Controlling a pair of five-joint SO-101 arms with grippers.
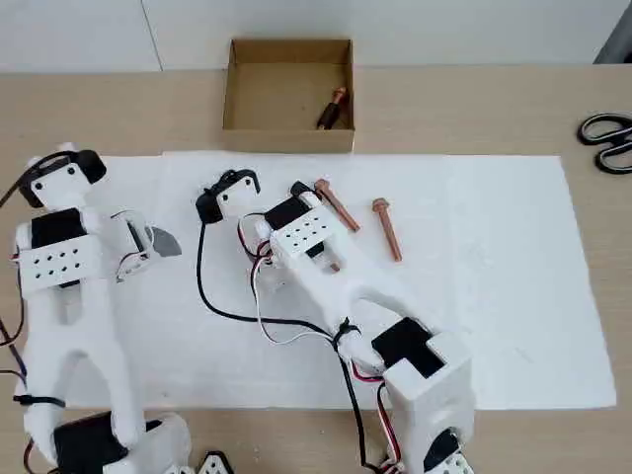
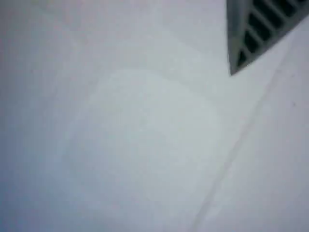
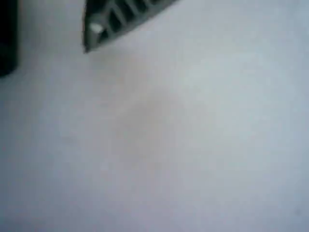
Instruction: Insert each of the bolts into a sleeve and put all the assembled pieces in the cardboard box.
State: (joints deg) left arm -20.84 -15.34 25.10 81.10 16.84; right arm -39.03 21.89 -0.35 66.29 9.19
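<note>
a sleeved bolt (image 1: 335, 109) lies in the cardboard box (image 1: 242, 99), three bolts (image 1: 387, 229) outside

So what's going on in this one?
The job is partly done: one copper-and-black piece lies in the cardboard box, while three bolts lie loose on the white sheet. One arm is bent low over the sheet, right beside one of the bolts. The other arm sits at the sheet's opposite edge, away from the parts. The left arm holds nothing; I can't tell whether the right arm holds anything.
</note>
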